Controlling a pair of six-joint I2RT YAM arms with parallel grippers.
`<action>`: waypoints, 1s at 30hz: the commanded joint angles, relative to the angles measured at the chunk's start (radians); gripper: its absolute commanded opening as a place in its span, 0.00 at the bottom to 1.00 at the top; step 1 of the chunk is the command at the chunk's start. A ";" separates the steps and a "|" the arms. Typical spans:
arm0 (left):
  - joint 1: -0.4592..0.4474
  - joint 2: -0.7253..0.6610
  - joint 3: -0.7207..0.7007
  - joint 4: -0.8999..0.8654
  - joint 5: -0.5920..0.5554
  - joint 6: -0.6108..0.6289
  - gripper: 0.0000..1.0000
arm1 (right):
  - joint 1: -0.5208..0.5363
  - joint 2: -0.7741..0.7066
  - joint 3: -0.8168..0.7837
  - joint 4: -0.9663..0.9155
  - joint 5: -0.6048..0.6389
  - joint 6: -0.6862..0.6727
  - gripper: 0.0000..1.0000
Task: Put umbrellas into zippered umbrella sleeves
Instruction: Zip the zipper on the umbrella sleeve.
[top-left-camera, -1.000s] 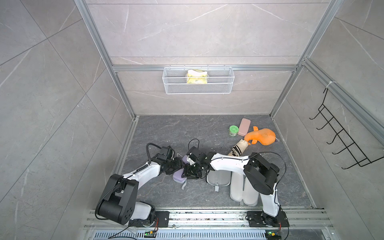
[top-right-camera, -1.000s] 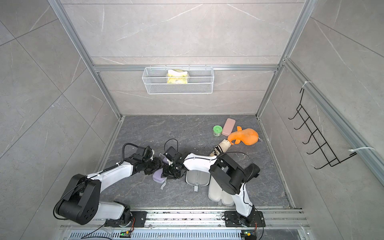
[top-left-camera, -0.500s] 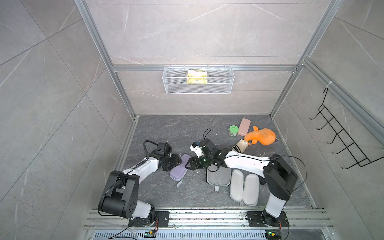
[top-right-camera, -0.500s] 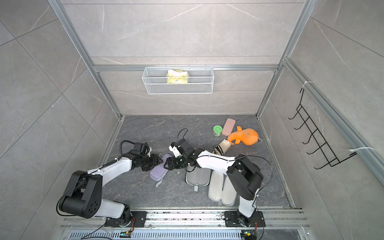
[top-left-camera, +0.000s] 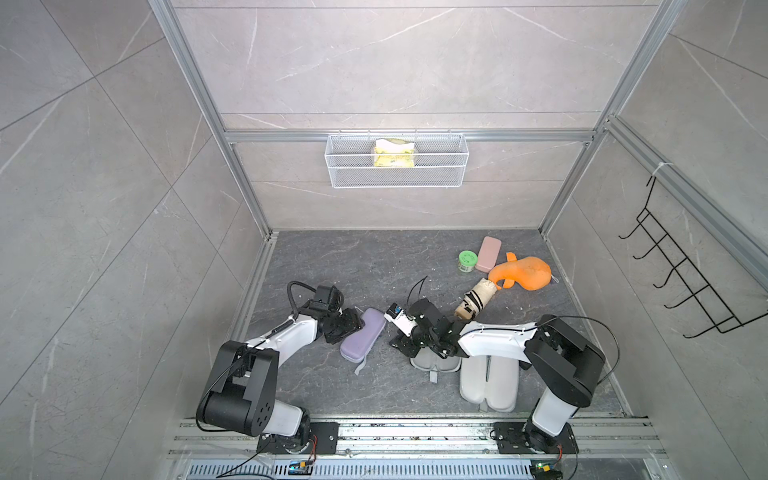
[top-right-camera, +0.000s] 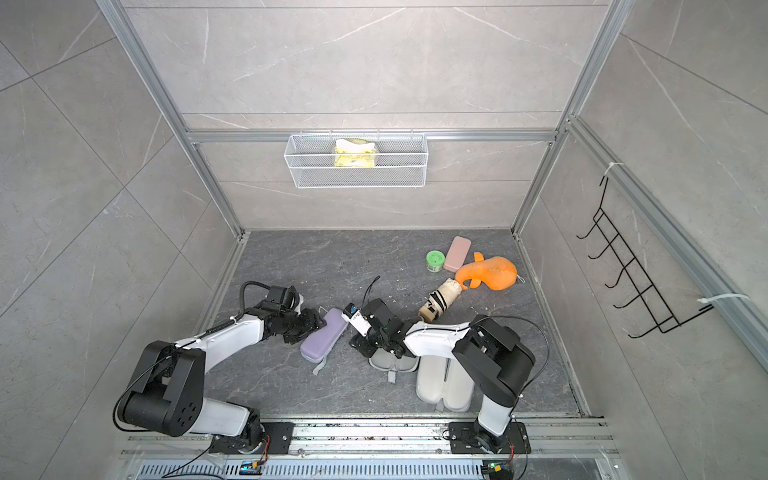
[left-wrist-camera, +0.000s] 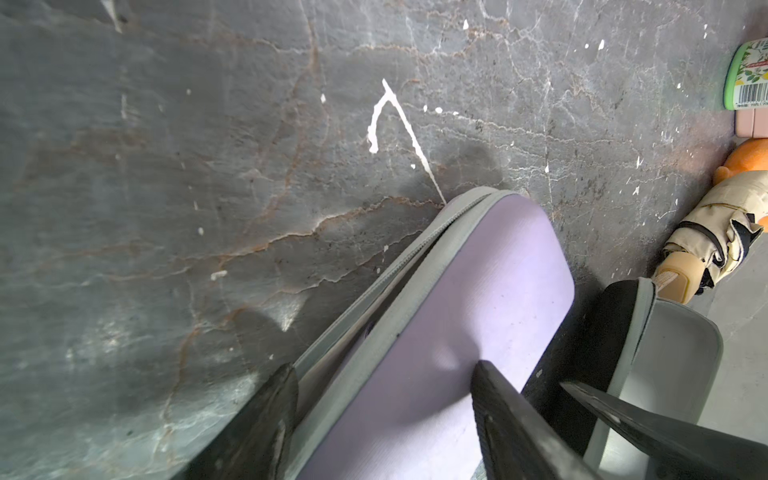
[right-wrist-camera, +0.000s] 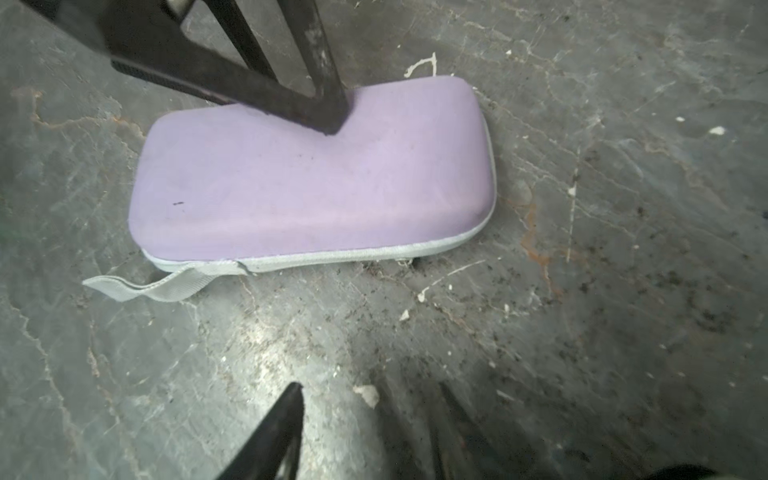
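- Lilac oblong hard-shell zippered sleeve (top-left-camera: 361, 338) lies on the dark stone floor (right-wrist-camera: 582, 291), clasped by the left gripper (left-wrist-camera: 382, 369): one finger (left-wrist-camera: 503, 411) dents the lid and its mate braces the gaping zip edge, probably to steady it for zipping
- right gripper (right-wrist-camera: 370, 388) hovers just short of the sleeve's strap side, its fingers parted and empty
- Sleeves, three: the lilac one, a black-shelled sleeve (top-left-camera: 434, 365) and a cream sleeve (top-left-camera: 490, 380), both splayed open behind the right fingers
- Umbrellas showing, one: cream fabric umbrella with tan handle (top-left-camera: 477, 300), well beyond both sets of fingers
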 joint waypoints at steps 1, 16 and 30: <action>-0.009 0.012 -0.018 -0.046 0.010 0.017 0.69 | 0.013 0.051 0.047 0.060 0.062 -0.069 0.47; -0.011 0.008 -0.029 -0.045 0.011 0.012 0.66 | 0.020 0.203 0.178 0.021 0.136 -0.114 0.35; -0.061 0.038 -0.061 0.042 -0.029 -0.060 0.56 | 0.065 0.200 0.166 0.030 -0.035 -0.197 0.00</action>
